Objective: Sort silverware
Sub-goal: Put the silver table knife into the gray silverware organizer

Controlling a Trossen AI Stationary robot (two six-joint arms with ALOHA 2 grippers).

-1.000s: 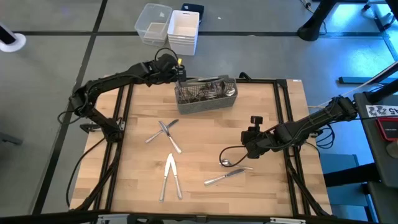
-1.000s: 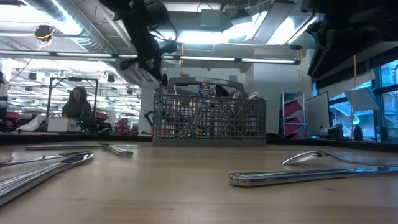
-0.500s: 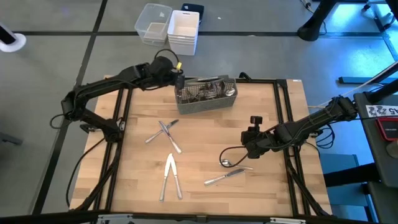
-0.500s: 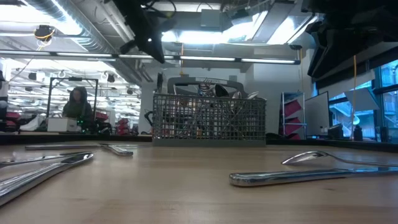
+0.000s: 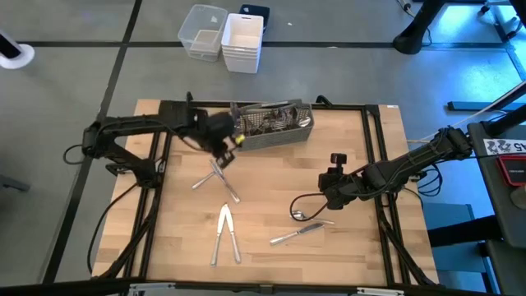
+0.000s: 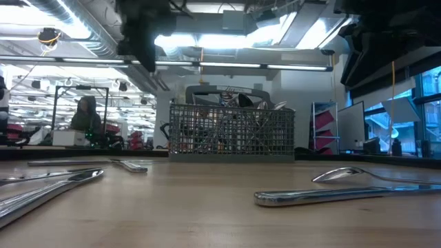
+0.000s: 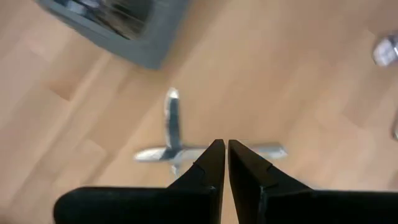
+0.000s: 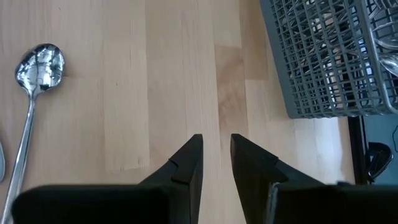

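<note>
We see the left tool (image 7: 221, 163) clenched and empty above the crossed knives (image 5: 216, 175) on the desk (image 5: 353, 156), beside the caddy (image 5: 271, 125). The right tool (image 8: 216, 163) waits part-open near a spoon (image 8: 34, 87). Descending clenched risks scattering the sorted pile.

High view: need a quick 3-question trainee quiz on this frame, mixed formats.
1. True or false: the left claw hangs over the crossed pair of utensils.
2. Multiple choice: the spoon lies nearest to A) the right claw, B) the mesh caddy, C) the white bins.
3. Fill in: the caddy sits at the table's ___ edge, away from the camera of the low view.

Key: 1 true; 2 A; 3 far.
</note>
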